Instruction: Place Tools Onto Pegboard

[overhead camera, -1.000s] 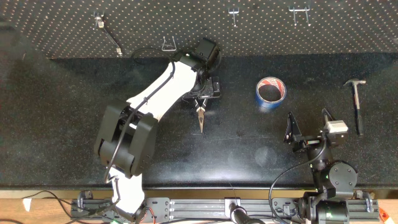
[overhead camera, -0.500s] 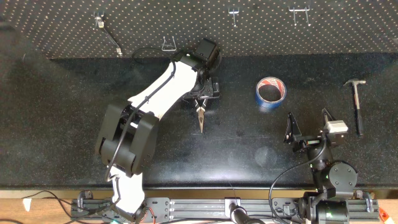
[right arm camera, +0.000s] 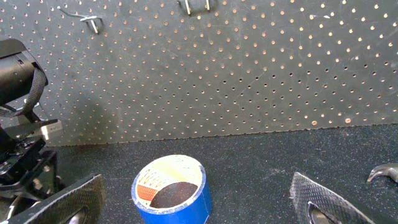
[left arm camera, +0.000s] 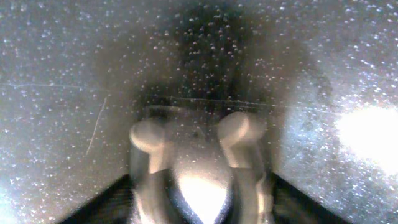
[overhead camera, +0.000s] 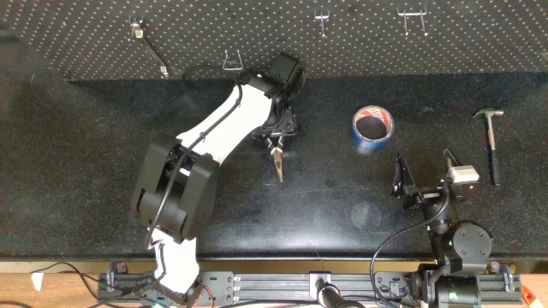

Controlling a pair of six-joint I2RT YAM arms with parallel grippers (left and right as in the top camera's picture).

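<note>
Metal pliers (overhead camera: 277, 164), handles under left end effector (overhead camera: 276, 139).

pliers (overhead camera: 277, 167): handles hidden under left tool (overhead camera: 280, 141) | left wrist view: handles blurred, grip unreadable | hammer (right arm camera: 385, 171): cut by edge | right tool (overhead camera: 423, 161): fingertips visible in wrist view
</note>
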